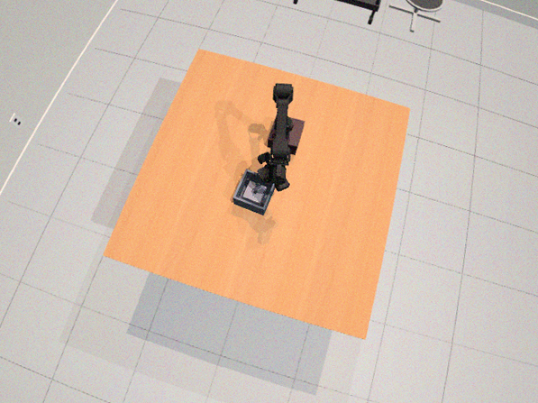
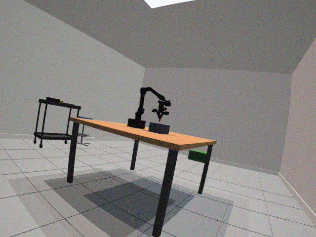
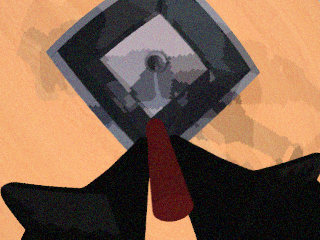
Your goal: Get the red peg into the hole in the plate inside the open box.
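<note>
The red peg (image 2: 160, 117) (image 3: 167, 175) is a slim, round dark-red rod, pinched in the pincer (image 2: 159, 114) (image 3: 158, 143) and pointing down, its lower end above the box's rim. Over on the surface, the open box (image 1: 248, 205) (image 2: 159, 128) (image 3: 85, 92) is dark blue-grey and square, with a pale plate (image 1: 250, 193) (image 3: 125, 52) at the bottom, its round hole (image 3: 155, 62) unfilled.
</note>
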You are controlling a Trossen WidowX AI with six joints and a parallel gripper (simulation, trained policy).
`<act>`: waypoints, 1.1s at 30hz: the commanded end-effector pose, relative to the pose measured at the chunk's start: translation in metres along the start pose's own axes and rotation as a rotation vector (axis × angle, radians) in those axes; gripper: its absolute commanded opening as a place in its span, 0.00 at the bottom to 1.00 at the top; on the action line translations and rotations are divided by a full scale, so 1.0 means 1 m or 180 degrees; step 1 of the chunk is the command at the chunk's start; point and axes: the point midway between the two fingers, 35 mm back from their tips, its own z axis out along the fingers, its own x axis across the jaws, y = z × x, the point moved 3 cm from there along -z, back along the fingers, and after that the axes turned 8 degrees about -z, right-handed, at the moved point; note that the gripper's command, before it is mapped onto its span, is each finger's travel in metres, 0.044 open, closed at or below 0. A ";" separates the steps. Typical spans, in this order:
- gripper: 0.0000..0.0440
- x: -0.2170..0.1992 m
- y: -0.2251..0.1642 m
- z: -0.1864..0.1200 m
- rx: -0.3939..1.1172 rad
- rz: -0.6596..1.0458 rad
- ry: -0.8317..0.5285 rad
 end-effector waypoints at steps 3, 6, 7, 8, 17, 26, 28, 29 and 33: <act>0.00 -0.005 0.021 0.010 0.0006 0.0143 0.0035; 0.00 -0.008 0.030 0.016 0.0011 0.0213 0.0044; 0.00 -0.009 0.033 0.018 0.0014 0.0235 0.0047; 0.00 -0.010 0.036 0.020 0.0019 0.0256 0.0051; 0.01 -0.015 0.053 0.041 0.0109 0.0387 0.0074; 0.05 -0.016 0.054 0.070 0.0257 0.0382 0.0037; 0.15 -0.016 0.053 0.077 0.0288 0.0354 0.0018; 0.20 -0.016 0.053 0.079 0.0300 0.0337 0.0009; 0.34 -0.018 0.054 0.087 0.0365 0.0243 -0.0048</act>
